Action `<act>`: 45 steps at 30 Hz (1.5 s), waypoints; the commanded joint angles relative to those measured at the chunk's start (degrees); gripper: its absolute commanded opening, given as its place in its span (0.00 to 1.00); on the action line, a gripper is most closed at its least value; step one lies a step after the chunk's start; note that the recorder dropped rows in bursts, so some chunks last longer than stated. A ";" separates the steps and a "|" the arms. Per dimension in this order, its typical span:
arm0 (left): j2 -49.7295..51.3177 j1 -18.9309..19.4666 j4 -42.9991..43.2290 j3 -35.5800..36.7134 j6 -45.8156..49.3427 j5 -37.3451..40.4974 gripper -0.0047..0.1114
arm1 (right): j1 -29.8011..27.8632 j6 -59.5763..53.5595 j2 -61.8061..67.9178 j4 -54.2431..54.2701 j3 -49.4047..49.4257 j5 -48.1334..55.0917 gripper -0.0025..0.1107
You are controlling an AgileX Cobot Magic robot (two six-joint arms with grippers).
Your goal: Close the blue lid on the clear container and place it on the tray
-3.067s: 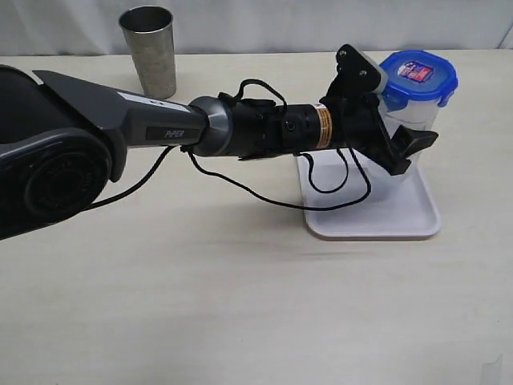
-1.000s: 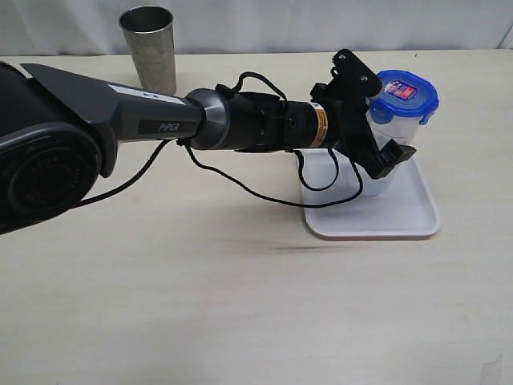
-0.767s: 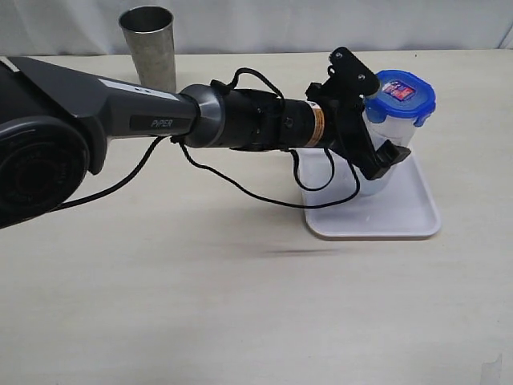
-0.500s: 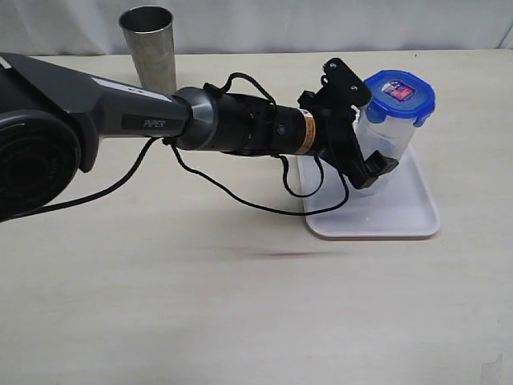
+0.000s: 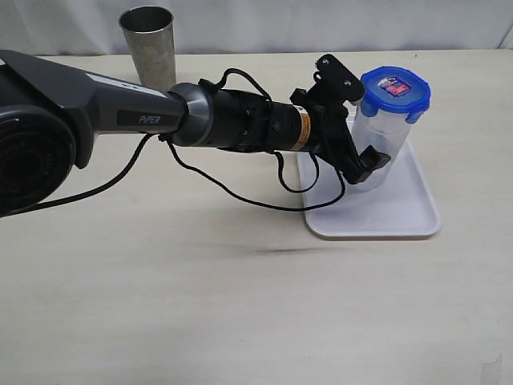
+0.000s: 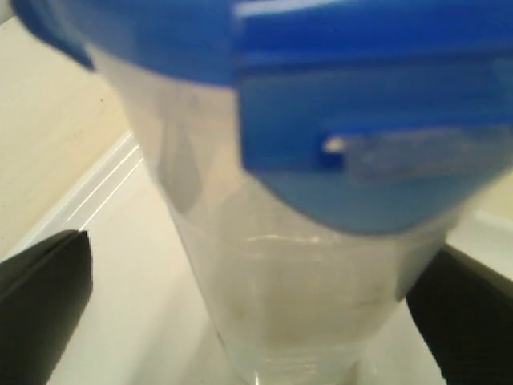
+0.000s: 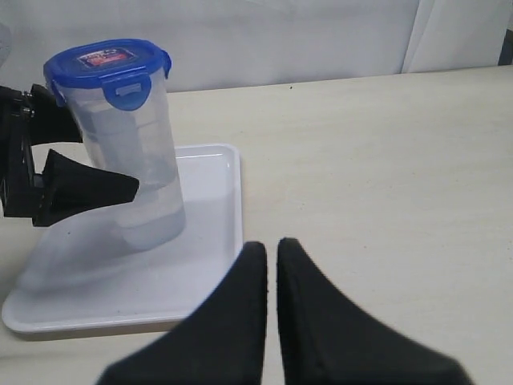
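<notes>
The clear container (image 5: 377,144) stands upright on the white tray (image 5: 405,218), with the blue lid (image 5: 394,87) snapped on top. My left gripper (image 5: 369,132) reaches across from the left and straddles the container's body. It is open: its fingers (image 6: 40,297) sit far apart, and tray (image 6: 104,265) shows between one finger and the container (image 6: 304,305) under the lid (image 6: 361,104). My right gripper (image 7: 271,245) is shut and empty, hovering over the table beside the tray (image 7: 216,241), apart from the container (image 7: 136,160).
A grey steel cup (image 5: 150,50) stands at the back left of the beige table. The left arm's long body and its loose black cable (image 5: 240,188) span the table's middle, above the surface.
The left gripper has come down and to the left with the lidded container, which was higher over the tray's far side and now rests on the tray.
</notes>
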 commanded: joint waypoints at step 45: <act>-5.88 0.31 0.32 0.07 -1.20 45.62 0.95 | -0.21 -0.41 -0.26 -0.02 0.09 -0.22 0.06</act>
